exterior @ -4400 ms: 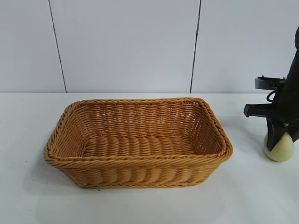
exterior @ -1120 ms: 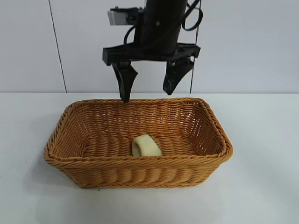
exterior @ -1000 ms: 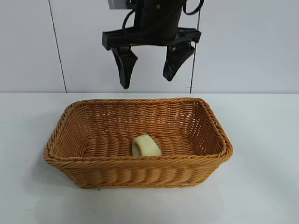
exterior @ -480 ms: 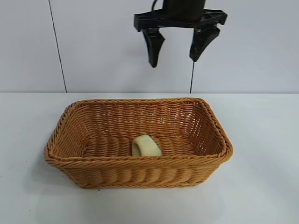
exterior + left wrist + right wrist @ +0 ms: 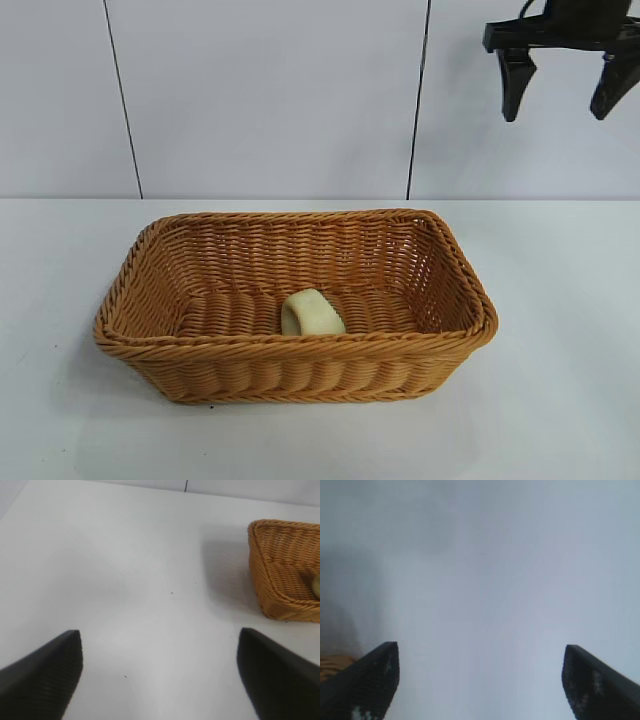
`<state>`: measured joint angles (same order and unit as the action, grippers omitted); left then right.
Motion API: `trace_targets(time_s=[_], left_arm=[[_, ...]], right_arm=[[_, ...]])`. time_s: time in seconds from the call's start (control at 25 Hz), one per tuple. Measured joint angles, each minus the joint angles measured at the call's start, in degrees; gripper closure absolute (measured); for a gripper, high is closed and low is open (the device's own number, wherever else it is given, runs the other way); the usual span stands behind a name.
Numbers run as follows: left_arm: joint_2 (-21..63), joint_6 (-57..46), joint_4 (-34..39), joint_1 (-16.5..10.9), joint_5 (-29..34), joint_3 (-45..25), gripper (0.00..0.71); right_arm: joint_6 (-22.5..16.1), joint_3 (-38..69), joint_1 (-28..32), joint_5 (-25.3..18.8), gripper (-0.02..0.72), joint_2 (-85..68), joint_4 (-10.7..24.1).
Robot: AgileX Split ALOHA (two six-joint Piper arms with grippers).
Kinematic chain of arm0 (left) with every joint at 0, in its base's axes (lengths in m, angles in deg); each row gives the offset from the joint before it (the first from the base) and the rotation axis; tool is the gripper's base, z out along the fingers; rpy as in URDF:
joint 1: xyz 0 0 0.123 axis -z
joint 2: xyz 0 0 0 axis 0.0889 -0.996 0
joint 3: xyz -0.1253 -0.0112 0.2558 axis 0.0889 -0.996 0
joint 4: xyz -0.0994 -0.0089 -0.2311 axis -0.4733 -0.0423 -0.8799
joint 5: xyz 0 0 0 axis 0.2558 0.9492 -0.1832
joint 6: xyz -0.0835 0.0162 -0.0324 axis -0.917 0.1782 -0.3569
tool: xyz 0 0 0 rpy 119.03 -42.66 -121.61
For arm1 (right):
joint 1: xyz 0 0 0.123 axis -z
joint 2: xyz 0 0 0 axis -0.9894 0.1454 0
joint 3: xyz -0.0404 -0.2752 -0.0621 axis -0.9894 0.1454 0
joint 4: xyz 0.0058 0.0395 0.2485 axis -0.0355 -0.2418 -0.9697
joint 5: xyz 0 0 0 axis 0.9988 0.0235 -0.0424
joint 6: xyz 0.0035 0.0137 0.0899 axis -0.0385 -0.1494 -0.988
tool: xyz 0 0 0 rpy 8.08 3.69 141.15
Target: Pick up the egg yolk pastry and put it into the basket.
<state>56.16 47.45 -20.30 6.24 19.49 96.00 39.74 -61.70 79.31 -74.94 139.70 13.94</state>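
Observation:
The pale yellowish egg yolk pastry (image 5: 312,313) lies inside the orange-brown wicker basket (image 5: 300,345), near its front wall. High at the upper right hangs my right gripper (image 5: 556,110), open and empty, well clear of the basket. My left gripper (image 5: 159,645) is out of the exterior view; its own camera shows it open and empty above bare table, with the basket (image 5: 280,570) off to one side and a sliver of the pastry (image 5: 316,585) at the frame edge. In the right wrist view only a bit of basket rim (image 5: 334,664) shows beside one finger.
The basket stands in the middle of a white table (image 5: 560,400), with a white panelled wall (image 5: 270,100) behind. Bare table surface lies on both sides of the basket and in front of it.
The right gripper has risen from above the basket and swung to the upper right, open the whole time. The pastry lies still in the basket.

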Motion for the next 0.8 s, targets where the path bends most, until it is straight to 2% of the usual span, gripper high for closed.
trace_targets(time_s=[0.2,0.36,0.8], left_arm=[[0.0,0.0,0.0,0.0,0.0,0.0,0.101],[0.0,0.0,0.0,0.0,0.0,0.0,0.101],[0.0,0.0,0.0,0.0,0.0,0.0,0.101]], right_arm=[[0.04,1.06,0.0,0.07,0.066,-1.19,-1.22],[0.04,7.01,0.0,0.12,0.066,-6.36,-1.24],[2.48,38.71,0.0,-0.04,0.066,-30.38,-1.24]])
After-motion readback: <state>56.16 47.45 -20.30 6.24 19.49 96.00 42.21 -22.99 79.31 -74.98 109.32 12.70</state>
